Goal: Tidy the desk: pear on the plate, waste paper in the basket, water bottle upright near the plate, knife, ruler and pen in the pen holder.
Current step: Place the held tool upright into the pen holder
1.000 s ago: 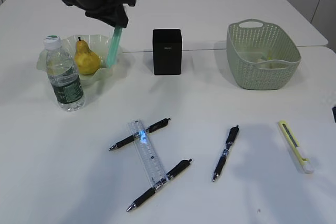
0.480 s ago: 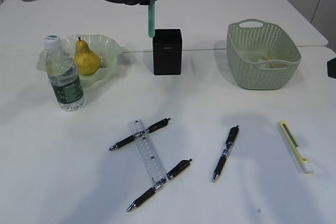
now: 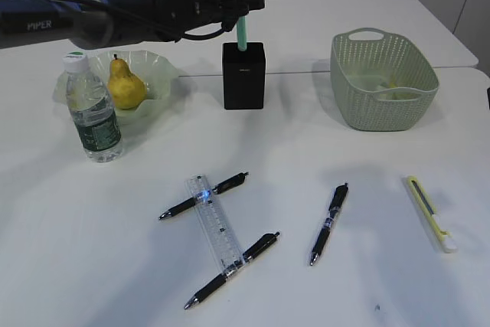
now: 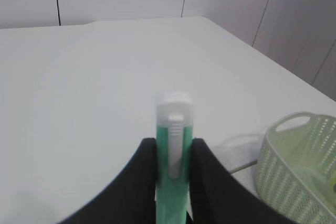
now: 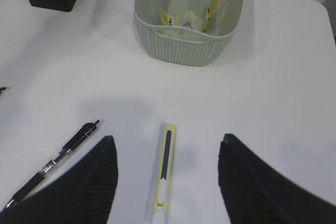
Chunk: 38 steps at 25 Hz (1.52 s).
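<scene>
A white bench [image 3: 253,147] carries scattered desk items. The left claw [image 3: 240,7], at the end of a black arm reaching in from the upper left, is clamped on a slim green utility knife with a white end [image 3: 242,34]. The knife hangs upright directly over the small black square pen holder [image 3: 244,76], its lower tip at the holder's opening. In the left wrist view the knife [image 4: 173,156] sits pinched between the two dark fingers [image 4: 139,182].

To the left, the yellow pear with a dark stem [image 3: 125,84] sits in the translucent pale green plate with a ruffled rim [image 3: 157,67]. The small clear water bottle with a dark green label [image 3: 92,111] stands upright just in front of the plate.

On the right, the sage-green oval basket [image 3: 383,82] holds crumpled yellow and white waste paper [image 5: 191,17].

Near the front, the long clear plastic ruler [image 3: 215,225] lies across two black pens [image 3: 205,195]. A third black pen [image 3: 329,223] lies apart to the right. A second, yellow-green utility knife [image 3: 430,213] lies flat further right.

The right claw [image 5: 167,179] hangs with its fingers wide apart over the yellow-green knife, holding nothing.
</scene>
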Available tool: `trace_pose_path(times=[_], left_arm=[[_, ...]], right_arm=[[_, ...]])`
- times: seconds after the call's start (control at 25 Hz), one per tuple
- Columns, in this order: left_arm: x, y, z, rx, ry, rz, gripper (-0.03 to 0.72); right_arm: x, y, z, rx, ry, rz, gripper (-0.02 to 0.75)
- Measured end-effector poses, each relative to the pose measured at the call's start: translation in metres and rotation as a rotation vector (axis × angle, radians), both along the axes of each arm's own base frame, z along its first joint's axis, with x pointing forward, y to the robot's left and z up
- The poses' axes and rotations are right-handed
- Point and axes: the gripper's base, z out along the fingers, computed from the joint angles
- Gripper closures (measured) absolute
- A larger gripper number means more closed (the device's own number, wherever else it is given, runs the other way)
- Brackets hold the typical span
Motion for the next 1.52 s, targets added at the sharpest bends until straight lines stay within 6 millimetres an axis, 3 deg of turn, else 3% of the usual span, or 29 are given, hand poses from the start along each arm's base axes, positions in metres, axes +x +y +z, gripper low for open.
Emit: trace_pose_path(times=[0.24, 1.2, 1.52], left_arm=[[0.004, -0.001, -0.015, 0.004, -0.007, 0.005, 0.573], [0.003, -0.002, -0.015, 0.045, -0.025, -0.012, 0.573], [0.003, -0.002, -0.017, 0.068, -0.015, -0.021, 0.573]], right_arm=[[0.002, 0.000, 0.002, -0.012, -0.031, 0.005, 0.260], [0.005, 0.000, 0.005, -0.010, -0.073, 0.008, 0.260], [0.014, 0.001, -0.005, -0.013, -0.032, 0.009, 0.260]])
